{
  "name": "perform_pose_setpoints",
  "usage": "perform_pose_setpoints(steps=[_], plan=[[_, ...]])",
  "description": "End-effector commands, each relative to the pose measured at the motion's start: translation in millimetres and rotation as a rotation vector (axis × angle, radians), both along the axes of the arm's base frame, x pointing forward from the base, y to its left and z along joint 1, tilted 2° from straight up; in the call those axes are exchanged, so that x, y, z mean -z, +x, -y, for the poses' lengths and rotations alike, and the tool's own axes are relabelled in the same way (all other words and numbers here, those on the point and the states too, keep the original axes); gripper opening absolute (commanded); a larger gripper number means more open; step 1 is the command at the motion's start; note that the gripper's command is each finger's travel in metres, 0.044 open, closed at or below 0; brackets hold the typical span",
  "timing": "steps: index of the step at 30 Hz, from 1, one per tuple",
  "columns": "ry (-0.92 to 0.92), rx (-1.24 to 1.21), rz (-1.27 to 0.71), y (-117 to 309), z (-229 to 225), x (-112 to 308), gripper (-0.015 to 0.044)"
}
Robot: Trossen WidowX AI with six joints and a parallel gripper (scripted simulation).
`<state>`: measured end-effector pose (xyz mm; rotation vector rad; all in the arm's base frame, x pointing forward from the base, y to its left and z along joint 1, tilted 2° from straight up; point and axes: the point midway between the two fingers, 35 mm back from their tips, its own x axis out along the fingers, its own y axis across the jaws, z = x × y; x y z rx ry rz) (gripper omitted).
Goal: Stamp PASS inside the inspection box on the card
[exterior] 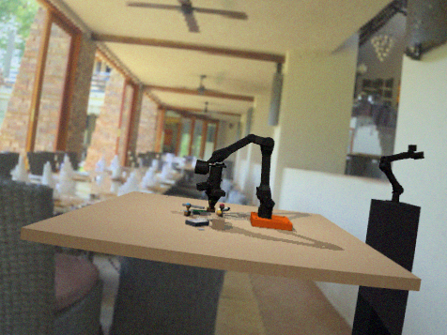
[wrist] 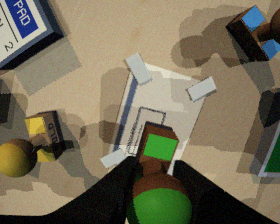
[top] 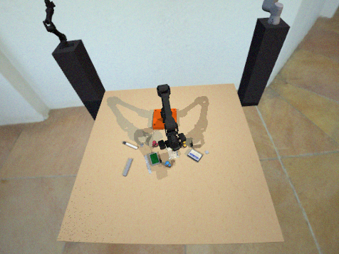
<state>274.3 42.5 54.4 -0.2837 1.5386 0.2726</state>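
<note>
Black, jointed and bent over the wooden table (top: 171, 210) (exterior: 155, 230), the robot arm (top: 167, 107) (exterior: 266, 174) reaches, in the top view, from an orange base plate (top: 155, 127) (exterior: 287, 226) to its gripper (top: 174, 148) (exterior: 211, 206) (wrist: 157, 163) at the middle of the frame. Just below the gripper lies a pale paper card (top: 173, 154) (wrist: 187, 111); left of it sits a green ink pad in a grey tray (top: 154, 159) (wrist: 275, 157), right of it a dark case with a white-and-blue label (top: 195, 155) (wrist: 31, 31). A grey bar (top: 127, 167) lies farther left. In the exterior view the gripper points down, left of the orange base, near the small items. In the wrist view its fingers are clamped on a brown stamp with a green square and green knob (wrist: 160, 146) at bottom centre, overlapping the lower part of the card's outlined box (wrist: 152, 111); whether it touches the paper cannot be told. Pale strips (wrist: 138, 69) lie on the card's edges. A blue-marked brown stamp (wrist: 254, 19) stands at upper right, a yellow-knobbed one (wrist: 17, 157) at lower left.
</note>
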Motion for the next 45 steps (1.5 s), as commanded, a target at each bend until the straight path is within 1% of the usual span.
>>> perform_pose_setpoints(steps=[1, 45], plan=[[0.004, 0.005, -0.003, -0.7, -0.6, 3.5, 0.0], [0.004, 0.005, 0.002, -3.0, -0.8, 32.3, 0.0]])
